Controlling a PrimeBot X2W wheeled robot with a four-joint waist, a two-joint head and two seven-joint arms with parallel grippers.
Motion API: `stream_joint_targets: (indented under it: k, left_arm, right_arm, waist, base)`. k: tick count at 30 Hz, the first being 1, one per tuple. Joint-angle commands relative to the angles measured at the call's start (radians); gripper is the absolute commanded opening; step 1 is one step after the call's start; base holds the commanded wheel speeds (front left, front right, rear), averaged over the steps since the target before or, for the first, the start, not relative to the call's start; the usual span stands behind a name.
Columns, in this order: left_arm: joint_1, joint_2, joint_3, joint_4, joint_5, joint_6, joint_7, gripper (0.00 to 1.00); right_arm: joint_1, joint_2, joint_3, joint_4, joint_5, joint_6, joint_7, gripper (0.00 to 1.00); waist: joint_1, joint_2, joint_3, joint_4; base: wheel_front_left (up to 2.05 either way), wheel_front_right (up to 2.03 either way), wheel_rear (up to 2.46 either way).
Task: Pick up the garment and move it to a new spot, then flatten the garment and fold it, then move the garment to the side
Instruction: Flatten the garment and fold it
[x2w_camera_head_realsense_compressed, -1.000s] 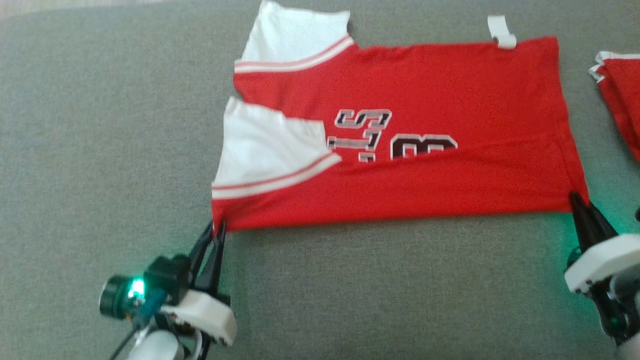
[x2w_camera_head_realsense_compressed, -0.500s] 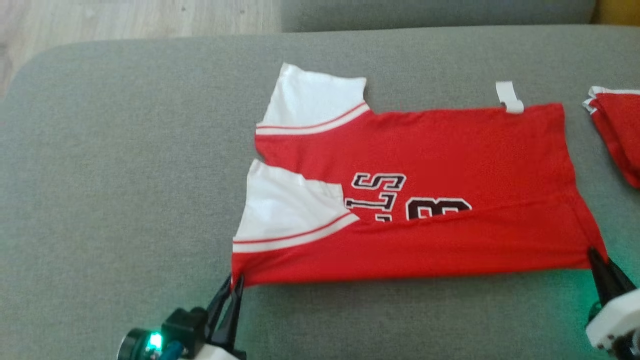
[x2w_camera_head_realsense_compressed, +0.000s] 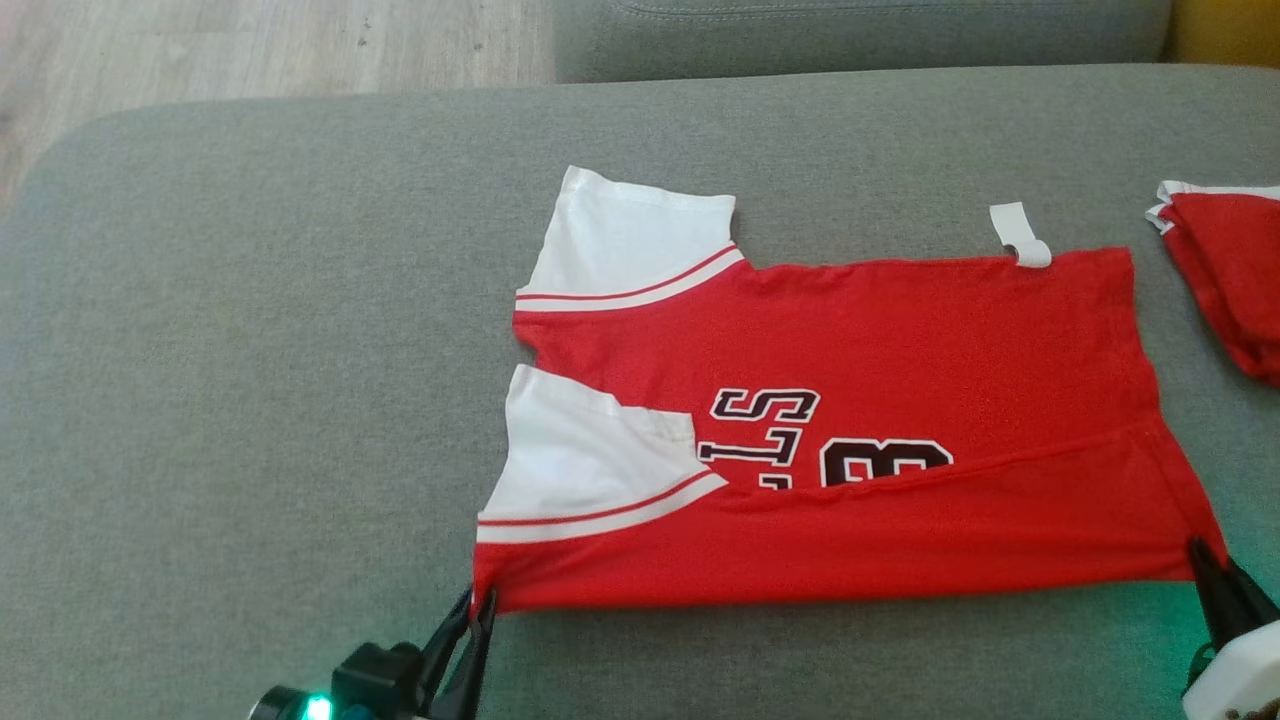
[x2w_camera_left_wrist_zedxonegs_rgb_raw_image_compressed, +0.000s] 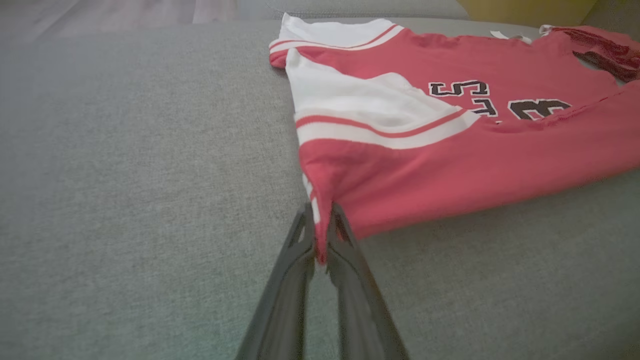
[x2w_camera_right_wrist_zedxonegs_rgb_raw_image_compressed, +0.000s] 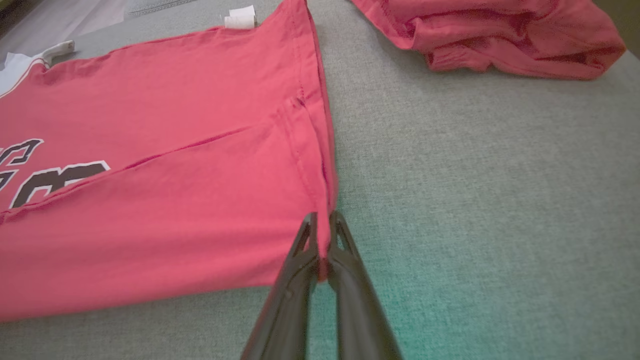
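Grey couch cushion (x2w_camera_head_realsense_compressed: 250, 350); red jersey (x2w_camera_head_realsense_compressed: 880, 330) lies flat, long axis left–right, white sleeves (x2w_camera_head_realsense_compressed: 625, 235) toward robot's left. Left gripper (x2w_camera_head_realsense_compressed: 478, 598) and right gripper (x2w_camera_head_realsense_compressed: 1197, 547) pinch its near corners.

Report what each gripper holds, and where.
Both hold the red jersey: the left gripper pinches its near sleeve-end corner, the right gripper its near hem corner.

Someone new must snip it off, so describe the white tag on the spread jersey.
On the grey cushion lies a red jersey spread flat. Along its far edge, near the hem end away from the white sleeves, a small white tag sticks out onto the grey. It is a narrow loose strip, far smaller than the sleeves.
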Motion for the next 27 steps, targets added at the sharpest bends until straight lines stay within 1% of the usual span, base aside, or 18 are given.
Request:
stream_joint_targets:
  k: [1,2,3,4,8,9,12,15,17,19,20,21,23,27]
  left_arm:
    - [-0.027,0.023,0.029,-0.016,-0.005,-0.003,0.010,0.25]
    - [-0.030,0.023,0.024,-0.011,-0.005,-0.005,0.020,0.44]
    - [-0.032,0.023,0.019,-0.007,-0.007,-0.007,0.033,0.88]
    - [-0.037,0.024,0.014,-0.008,-0.005,-0.009,0.044,1.00]
    - [-0.071,0.053,0.005,-0.039,0.001,-0.030,0.089,1.00]
    - [-0.071,0.053,0.005,-0.039,0.001,-0.030,0.089,1.00]
    - [-0.148,0.090,0.033,-0.093,0.006,-0.050,0.114,1.00]
    - [-0.294,0.142,0.066,-0.134,0.021,-0.097,0.167,1.00]
    - [-0.420,0.161,0.085,-0.143,0.009,-0.151,0.215,1.00]
    - [-0.552,0.181,0.083,-0.119,-0.012,-0.238,0.286,1.00]
    - [-0.618,0.184,0.085,-0.092,-0.034,-0.272,0.326,1.00]
    - [-0.684,0.188,0.084,-0.062,-0.052,-0.295,0.367,1.00]
    - [-0.805,0.185,0.077,0.011,-0.102,-0.323,0.443,1.00]
    - [-0.996,0.180,0.046,0.170,-0.170,-0.338,0.542,1.00]
  right_arm:
    - [0.003,-0.029,-0.006,-0.032,-0.010,0.007,-0.006,0.99]
    - [0.001,-0.025,-0.011,-0.035,-0.016,0.007,-0.009,1.00]
    - [0.000,-0.021,-0.015,-0.039,-0.020,0.007,-0.012,1.00]
    - [-0.002,-0.019,-0.018,-0.042,-0.026,0.007,-0.016,1.00]
    - [-0.017,-0.013,-0.015,-0.060,-0.033,0.007,-0.027,1.00]
    - [-0.017,-0.013,-0.015,-0.060,-0.033,0.007,-0.027,1.00]
    - [-0.035,-0.007,-0.012,-0.085,-0.038,0.007,-0.036,1.00]
    - [-0.061,-0.006,0.004,-0.113,-0.041,0.007,-0.037,1.00]
    - [-0.084,-0.007,0.015,-0.131,-0.043,0.007,-0.038,1.00]
    - [-0.108,-0.011,0.027,-0.148,-0.043,0.007,-0.036,1.00]
    - [-0.119,-0.013,0.033,-0.155,-0.042,0.007,-0.036,1.00]
    - [-0.130,-0.016,0.038,-0.163,-0.042,0.007,-0.035,1.00]
    - [-0.151,-0.020,0.045,-0.174,-0.043,0.007,-0.034,1.00]
    - [-0.185,-0.020,0.058,-0.181,-0.042,0.007,-0.039,1.00]
  waist:
    - [0.0000,-0.0001,0.003,-0.005]
    - [0.0000,-0.0001,0.004,-0.008]
    - [0.0000,-0.0001,0.005,-0.010]
    - [0.0000,-0.0001,0.006,-0.013]
    - [0.0000,-0.0001,0.015,-0.030]
    - [0.0000,-0.0001,0.015,-0.030]
    - [0.0000,-0.0001,0.036,-0.046]
    - [0.0000,-0.0001,0.077,-0.071]
    - [0.0000,-0.0001,0.113,-0.089]
    - [0.0000,-0.0001,0.152,-0.110]
    - [0.0000,-0.0001,0.169,-0.120]
    - [0.0000,-0.0001,0.189,-0.131]
    - [0.0000,-0.0001,0.224,-0.155]
    - [0.0000,-0.0001,0.278,-0.203]
  base:
    - [0.00,0.00,0.00]
    - [0.00,0.00,0.00]
    - [0.00,0.00,0.00]
    - [0.00,0.00,0.00]
    - [0.00,0.00,0.00]
    - [0.00,0.00,0.00]
    - [0.00,0.00,0.00]
    - [0.00,0.00,0.00]
    - [0.00,0.00,0.00]
    - [0.00,0.00,0.00]
    - [0.00,0.00,0.00]
    - [0.00,0.00,0.00]
    - [0.00,0.00,0.00]
    - [0.00,0.00,0.00]
